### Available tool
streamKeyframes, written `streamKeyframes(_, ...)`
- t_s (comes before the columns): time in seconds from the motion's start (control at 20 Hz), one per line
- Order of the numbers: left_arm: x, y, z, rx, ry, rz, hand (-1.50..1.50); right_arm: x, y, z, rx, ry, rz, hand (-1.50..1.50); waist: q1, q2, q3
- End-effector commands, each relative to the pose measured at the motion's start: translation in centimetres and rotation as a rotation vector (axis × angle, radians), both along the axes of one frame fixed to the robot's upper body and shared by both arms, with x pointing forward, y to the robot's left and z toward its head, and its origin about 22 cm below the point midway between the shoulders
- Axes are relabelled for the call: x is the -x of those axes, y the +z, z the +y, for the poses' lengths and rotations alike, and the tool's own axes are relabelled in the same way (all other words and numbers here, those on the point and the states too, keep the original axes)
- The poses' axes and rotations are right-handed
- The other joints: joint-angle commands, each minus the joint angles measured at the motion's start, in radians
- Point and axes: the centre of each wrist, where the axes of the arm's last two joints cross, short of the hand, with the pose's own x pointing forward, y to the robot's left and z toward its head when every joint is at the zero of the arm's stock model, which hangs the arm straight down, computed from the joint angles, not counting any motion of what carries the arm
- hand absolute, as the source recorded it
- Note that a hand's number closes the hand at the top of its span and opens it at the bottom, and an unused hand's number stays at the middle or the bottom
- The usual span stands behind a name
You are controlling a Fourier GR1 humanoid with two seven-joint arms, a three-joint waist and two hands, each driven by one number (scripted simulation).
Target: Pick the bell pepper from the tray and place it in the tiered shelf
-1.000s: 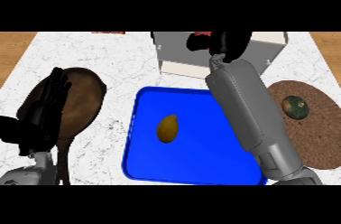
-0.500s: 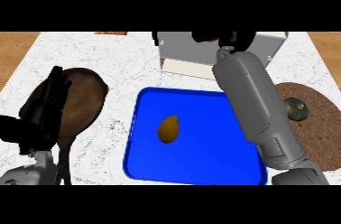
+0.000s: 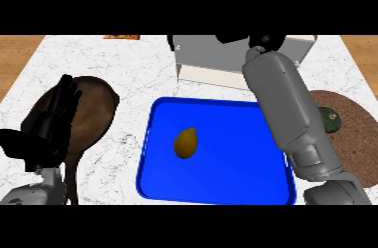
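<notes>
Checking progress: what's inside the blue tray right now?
Only one brownish-yellow oval item lies in the blue tray. The right forearm covers the tray's right edge.

White marble-patterned stone counter top (image 3: 125, 67): smooth, grey-veined. Bright blue rectangular plastic tray (image 3: 221, 162): smooth, glossy. Light grey tiered shelf (image 3: 210, 54): matt, metal-like panels. Dark brown round pan: smooth, slight sheen. Brown round cork-like mat (image 3: 347, 127): rough, matt. Grey forearm casing (image 3: 284, 107): smooth, matt.

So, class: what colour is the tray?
Bright blue tray; shown best in the head view.
</notes>
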Motion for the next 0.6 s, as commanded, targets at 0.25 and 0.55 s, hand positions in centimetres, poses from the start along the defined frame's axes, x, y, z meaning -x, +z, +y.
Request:
streamKeyframes(0.25, 0.9, 0.1, 0.6, -0.017, 0.032, 0.023, 0.0, 0.3, 2.5, -1.9, -0.101, -0.096, -0.119, -1.5, -0.013, 0.018, 0.001)
streamKeyframes(0.55, 1.1, 0.4, 1.9, -0.008, 0.058, 0.021, 0.0, 3.6, 2.6, -6.4, -0.177, -0.241, -0.12, -1.5, -0.044, 0.007, 0.0)
